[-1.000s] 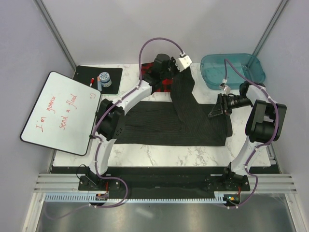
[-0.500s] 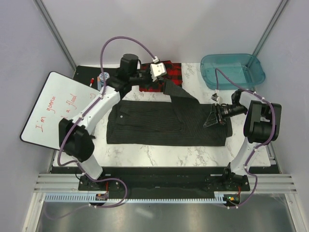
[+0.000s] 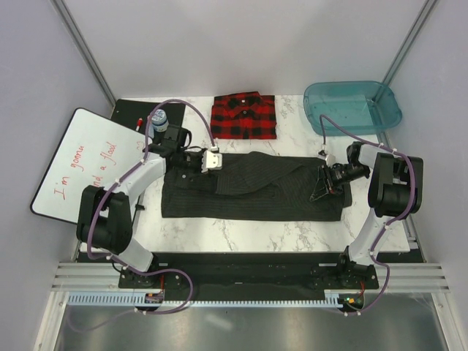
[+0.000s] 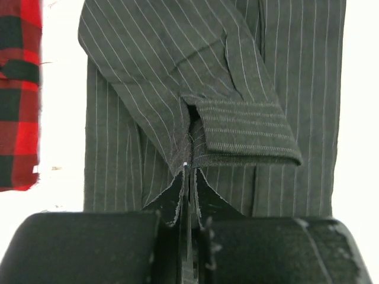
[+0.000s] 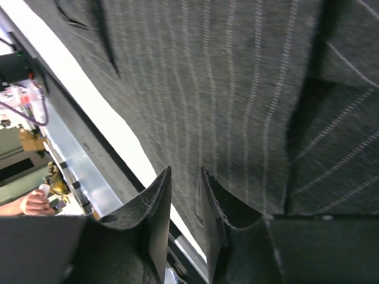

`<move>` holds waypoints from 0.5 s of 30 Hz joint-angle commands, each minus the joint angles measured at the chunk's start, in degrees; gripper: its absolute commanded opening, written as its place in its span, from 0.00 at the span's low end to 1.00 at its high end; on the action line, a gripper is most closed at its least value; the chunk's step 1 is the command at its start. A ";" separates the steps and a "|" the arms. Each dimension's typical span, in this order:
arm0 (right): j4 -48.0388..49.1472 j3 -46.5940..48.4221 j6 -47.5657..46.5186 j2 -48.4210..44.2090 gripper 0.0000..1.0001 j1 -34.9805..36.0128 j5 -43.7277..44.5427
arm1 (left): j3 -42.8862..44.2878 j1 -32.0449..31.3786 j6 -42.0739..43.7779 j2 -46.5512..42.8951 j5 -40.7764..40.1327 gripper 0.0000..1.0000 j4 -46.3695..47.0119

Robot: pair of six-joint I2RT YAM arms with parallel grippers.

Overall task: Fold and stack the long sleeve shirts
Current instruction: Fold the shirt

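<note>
The dark pinstripe shirt (image 3: 256, 191) lies spread across the middle of the table. One sleeve is folded over its body. My left gripper (image 3: 224, 162) is shut on that sleeve next to the cuff, as the left wrist view (image 4: 188, 168) shows, with the cuff (image 4: 246, 133) lying just beyond the fingertips. The red-and-black plaid shirt (image 3: 245, 117) lies folded at the back centre, and its edge shows in the left wrist view (image 4: 18, 89). My right gripper (image 3: 319, 189) sits low over the pinstripe shirt's right part (image 5: 237, 89). Its jaws (image 5: 185, 171) stand slightly apart with nothing between them.
A teal plastic tub (image 3: 352, 106) stands at the back right. A whiteboard (image 3: 91, 172) leans at the left, behind it a black mat (image 3: 172, 128) with a small bottle (image 3: 158, 119). The table's front edge (image 5: 89, 100) shows beside the shirt's hem.
My left gripper has carried the sleeve from the back, near the plaid shirt, down and left across the pinstripe shirt's body. My right gripper has lowered onto the shirt's right part.
</note>
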 commanded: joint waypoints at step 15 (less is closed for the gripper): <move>2.37 1.24 3.38 -2.46 0.24 -0.16 11.41 | 5.59 10.08 27.99 0.13 4.44 0.02 -15.24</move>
